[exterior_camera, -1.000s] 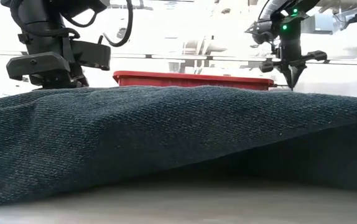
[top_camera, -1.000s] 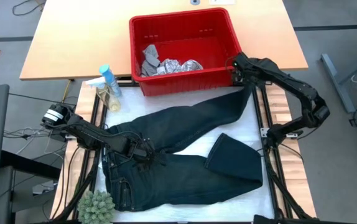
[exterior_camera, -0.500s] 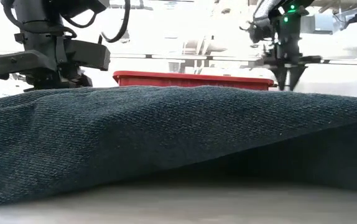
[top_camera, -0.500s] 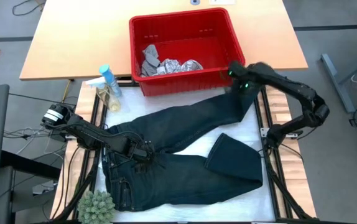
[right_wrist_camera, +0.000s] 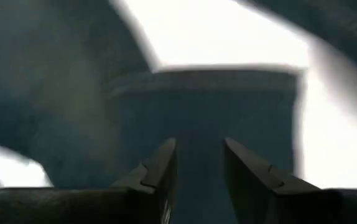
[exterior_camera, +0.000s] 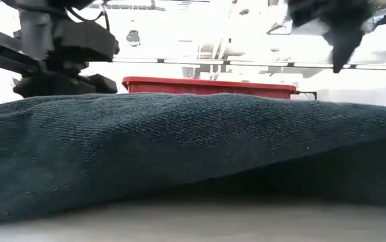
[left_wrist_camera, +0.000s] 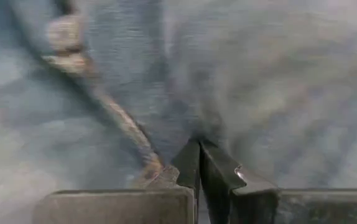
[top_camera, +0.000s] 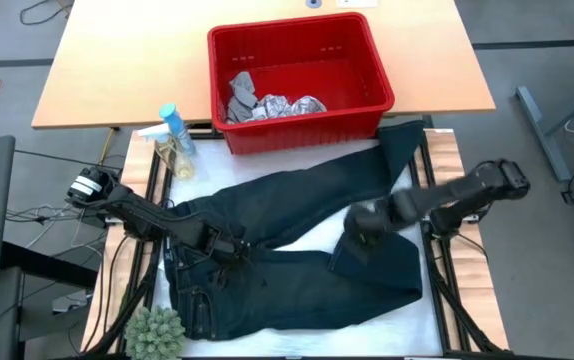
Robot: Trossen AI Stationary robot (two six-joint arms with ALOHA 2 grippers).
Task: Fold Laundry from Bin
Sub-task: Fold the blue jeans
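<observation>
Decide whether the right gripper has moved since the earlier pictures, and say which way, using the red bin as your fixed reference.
Yes. In the high view the right gripper has swung away from the bin, from its near right corner to over the trousers, at the folded lower leg's cuff.

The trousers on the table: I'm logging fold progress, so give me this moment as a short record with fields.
trousers: spread flat on the white table top, one leg reaching toward the bin, the other folded back on itself near the right edge
left gripper: shut, holding nothing, just over the trousers near the crotch
right gripper: open, above the folded leg end, holding nothing
bin: red, beyond the trousers, holds a grey cloth and a white leaf-print cloth
fold stage: not yet folded in half
</observation>
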